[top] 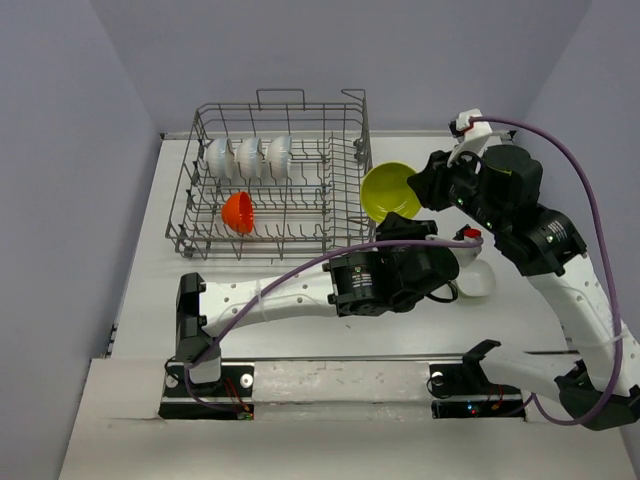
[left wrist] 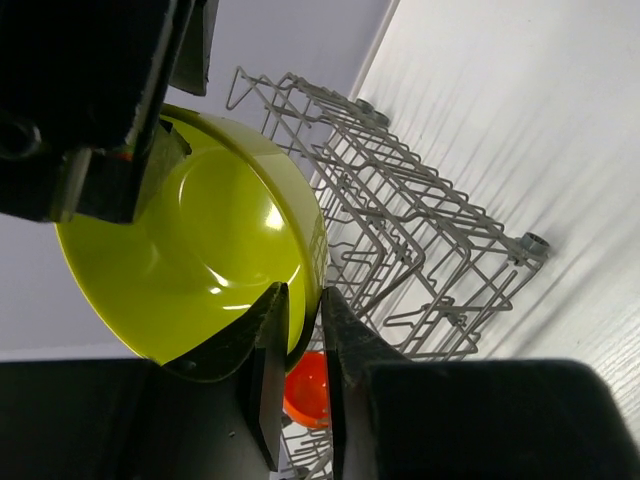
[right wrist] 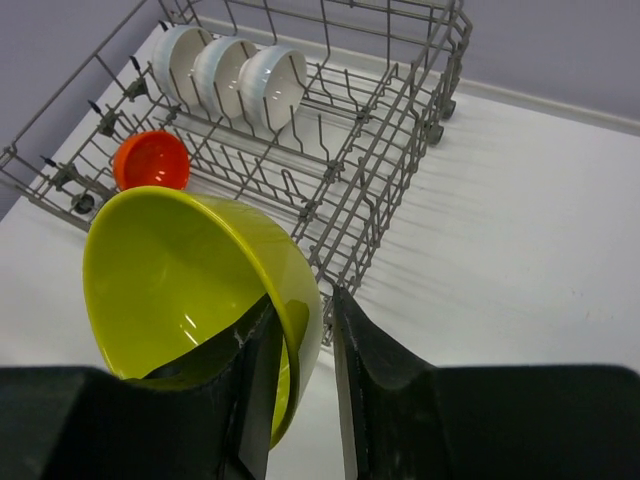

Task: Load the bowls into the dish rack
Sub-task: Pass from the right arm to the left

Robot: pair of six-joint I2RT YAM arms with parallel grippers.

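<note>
Looking at both arms meeting on one green bowl (top: 388, 188); it's tilted on edge just beside the dish rack (top: 364, 150), outside its right wall, not in it. Left gripper (left wrist: 303, 293) is clamped on the rim, one finger inside the bowl and one outside, both pressed against it. Right gripper (right wrist: 304, 300) straddles another part of the same rim; the inner finger touches, but there's a sliver of light by the outer one (can't tell whether it's actually gripping). In the rack: three white bowls (top: 250, 157) standing on edge side by side in the back row; one orange bowl (top: 238, 212) in the row nearer the arms, at its left end. One more white dish (top: 482, 278) sits on the table (top: 400, 335) by the right arm, half hidden behind the left wrist.
</note>
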